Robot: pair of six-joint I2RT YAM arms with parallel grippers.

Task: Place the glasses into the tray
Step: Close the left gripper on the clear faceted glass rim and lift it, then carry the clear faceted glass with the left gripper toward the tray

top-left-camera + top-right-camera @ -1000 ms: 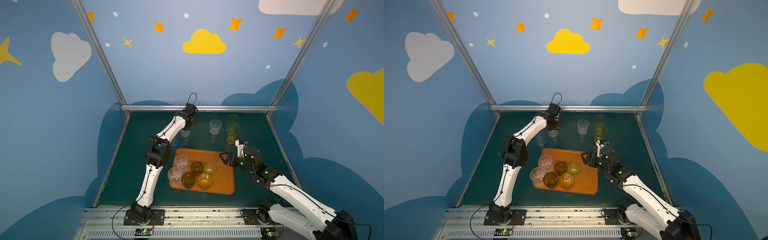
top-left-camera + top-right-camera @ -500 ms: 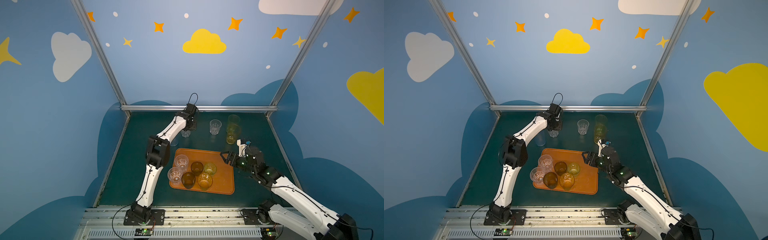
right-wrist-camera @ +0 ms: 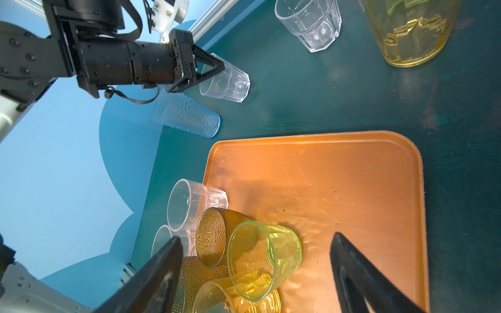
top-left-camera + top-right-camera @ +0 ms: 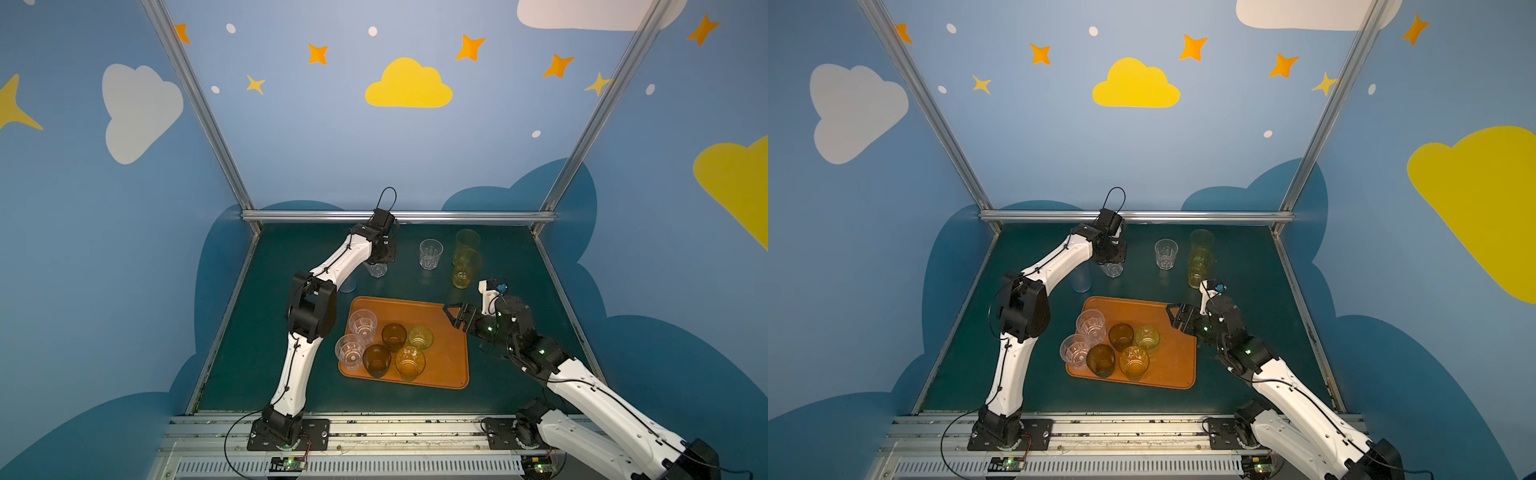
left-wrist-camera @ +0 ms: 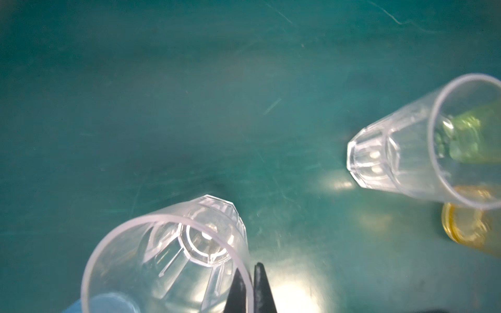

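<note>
The left gripper [image 5: 250, 267] is pressed together on the wall of a short clear faceted tumbler [image 5: 173, 252], one finger inside the rim and one outside, at the back of the table [image 4: 249, 353]. Whether the base has left the surface I cannot tell. A rim pinch like this gives little hold on slick plastic, so the lift is best taken straight up and slowly, with the tumbler kept upright, before it swings toward the tray [image 4: 449, 353]. Just beside the held tumbler, on the arm's side, stands the tall frosted bluish tumbler [image 4: 1080, 278]. It is close enough to be knocked by the wrist or the swinging base, so height should come first. On the tray six glasses cluster toward the left: two clear, two dark brown, a green and an amber. The right part is bare and looks the sensible landing. The right gripper [image 4: 451, 318] hangs spread and empty over that part's far corner and may crowd the set-down. Another clear tumbler [image 4: 431, 254] and two tall yellow tumblers [image 4: 466, 266] stand on the table behind the tray.
</note>
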